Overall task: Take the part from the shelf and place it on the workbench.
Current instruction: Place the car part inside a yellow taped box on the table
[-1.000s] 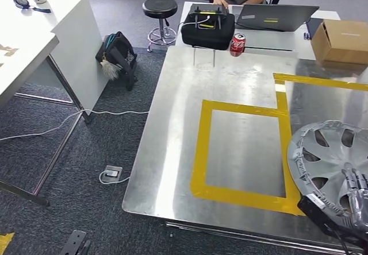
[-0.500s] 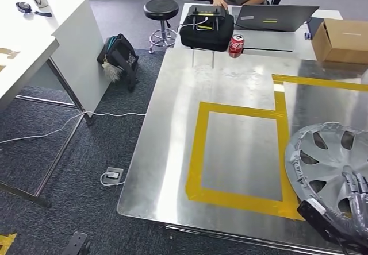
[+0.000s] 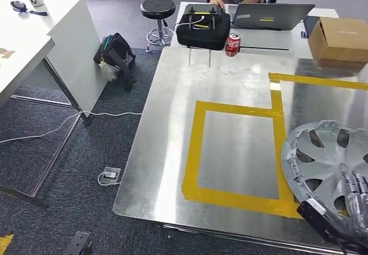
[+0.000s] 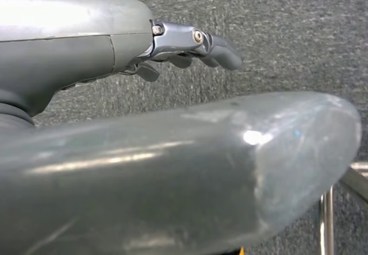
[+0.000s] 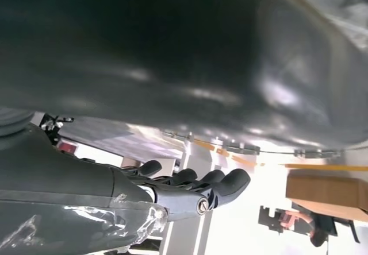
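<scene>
Right hand (image 3: 356, 200) grips hubcap (image 3: 323, 154) by near rim, disc flat over counter (image 3: 173, 123), ready for set-down. Left hand (image 4: 195, 45) hangs unladen, fingers loosely extended.

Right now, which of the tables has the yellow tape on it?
The shiny metal workbench, marked with a yellow tape square. The white tables, one on the left and one at the back under the dark laptop, carry no tape.
</scene>
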